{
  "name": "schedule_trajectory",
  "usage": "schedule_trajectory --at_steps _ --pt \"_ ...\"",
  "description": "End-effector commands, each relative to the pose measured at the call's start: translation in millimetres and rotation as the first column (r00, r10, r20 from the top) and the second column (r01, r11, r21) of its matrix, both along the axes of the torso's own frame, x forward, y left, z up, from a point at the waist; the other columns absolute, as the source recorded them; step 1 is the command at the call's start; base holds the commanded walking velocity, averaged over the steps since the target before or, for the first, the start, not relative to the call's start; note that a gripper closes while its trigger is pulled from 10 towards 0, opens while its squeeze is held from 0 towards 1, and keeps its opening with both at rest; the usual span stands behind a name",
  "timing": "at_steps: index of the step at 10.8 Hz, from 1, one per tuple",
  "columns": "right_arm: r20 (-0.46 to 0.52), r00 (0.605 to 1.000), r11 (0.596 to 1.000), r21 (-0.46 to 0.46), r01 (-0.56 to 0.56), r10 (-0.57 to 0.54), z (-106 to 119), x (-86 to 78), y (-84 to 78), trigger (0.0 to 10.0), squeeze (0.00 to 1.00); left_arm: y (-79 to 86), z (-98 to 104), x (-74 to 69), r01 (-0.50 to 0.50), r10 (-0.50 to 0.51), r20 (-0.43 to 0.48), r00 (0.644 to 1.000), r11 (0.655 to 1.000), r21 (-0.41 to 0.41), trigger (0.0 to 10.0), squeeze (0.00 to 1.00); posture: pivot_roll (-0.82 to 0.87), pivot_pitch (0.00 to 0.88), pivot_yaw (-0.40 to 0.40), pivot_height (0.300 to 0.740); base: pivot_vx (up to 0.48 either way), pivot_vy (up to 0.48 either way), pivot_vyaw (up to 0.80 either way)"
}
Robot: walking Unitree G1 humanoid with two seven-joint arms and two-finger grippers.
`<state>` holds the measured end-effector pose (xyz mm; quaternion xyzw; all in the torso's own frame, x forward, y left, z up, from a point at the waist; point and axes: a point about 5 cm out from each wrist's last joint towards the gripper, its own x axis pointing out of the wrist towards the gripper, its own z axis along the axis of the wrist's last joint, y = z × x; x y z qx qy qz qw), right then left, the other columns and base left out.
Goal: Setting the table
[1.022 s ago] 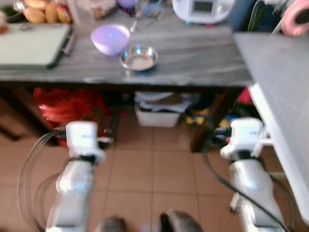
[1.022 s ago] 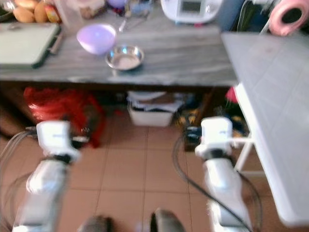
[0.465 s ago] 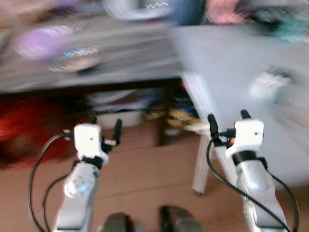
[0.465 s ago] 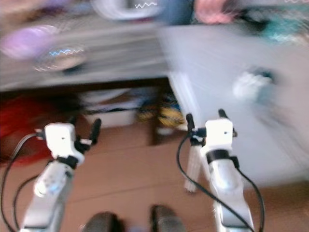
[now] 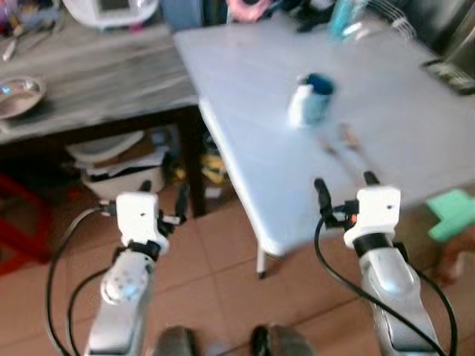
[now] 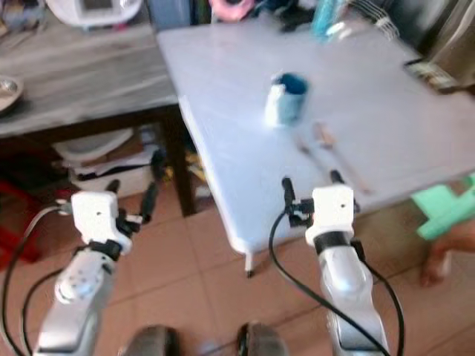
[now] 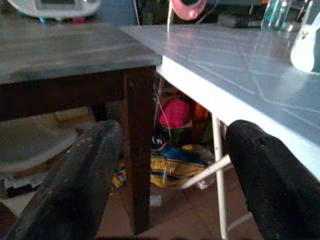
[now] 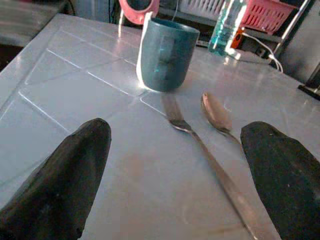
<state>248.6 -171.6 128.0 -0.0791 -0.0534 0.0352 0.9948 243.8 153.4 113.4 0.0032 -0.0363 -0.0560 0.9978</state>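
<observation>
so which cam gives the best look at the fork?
Right wrist view: the fork lies sharp and close between the right gripper fingers, beside the spoon, near the mug. Both eye views show it as a thin blurred streak on the white table.

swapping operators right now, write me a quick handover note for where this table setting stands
Left end effector: open, holding nothing, at table height beside the dark wooden table.
Right end effector: open, holding nothing, raised at the near edge of the white table, pointing at the cutlery.
On the white table: a teal mug, with a fork and a spoon lying side by side just in front of it.
A metal bowl sits on the wooden table.
Done: mug, fork and spoon are on the white table.
Left: probably fetching the bowl, and tidying the cutlery if needed.
</observation>
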Motion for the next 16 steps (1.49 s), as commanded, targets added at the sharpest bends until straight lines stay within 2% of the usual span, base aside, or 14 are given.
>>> schedule_trajectory --at_steps 1,6,9,12,16 --pt "-0.004 1.0 1.0 0.007 -0.027 0.027 -0.4 -0.8 4.7 10.0 0.0 3.5 -1.5 -2.3 -0.015 0.015 -0.01 1.0 1.0 0.011 10.0 0.0 -0.03 0.169 -0.023 0.74 0.0 -0.461 0.0" --pt "-0.003 1.0 0.999 0.016 -0.03 0.03 -0.6 -0.5 3.9 10.0 0.0 3.7 -1.1 -2.7 -0.015 0.016 -0.013 1.0 1.0 0.016 10.0 0.0 -0.02 0.175 -0.022 0.74 0.0 -0.47 0.0" --pt "0.001 0.998 0.998 0.0 -0.065 0.065 0.2 -0.7 5.3 10.0 0.0 2.5 -3.2 -2.7 -0.013 0.014 -0.013 1.0 0.999 0.031 10.0 0.0 -0.03 0.175 -0.025 0.74 0.0 0.0 0.13" --pt "0.004 0.998 0.998 -0.017 -0.061 0.061 0.3 0.7 3.8 10.0 0.0 1.1 -3.0 -2.1 0.011 -0.011 -0.009 1.0 1.0 0.022 10.0 0.0 -0.03 0.168 -0.028 0.74 0.0 0.0 0.77" --pt "0.011 0.998 0.998 -0.021 -0.067 0.067 1.2 3.0 4.7 10.0 0.0 -0.7 -1.3 0.3 0.021 -0.021 0.006 1.0 1.0 0.019 10.0 0.0 -0.03 0.16 -0.029 0.74 0.386 0.0 0.14"
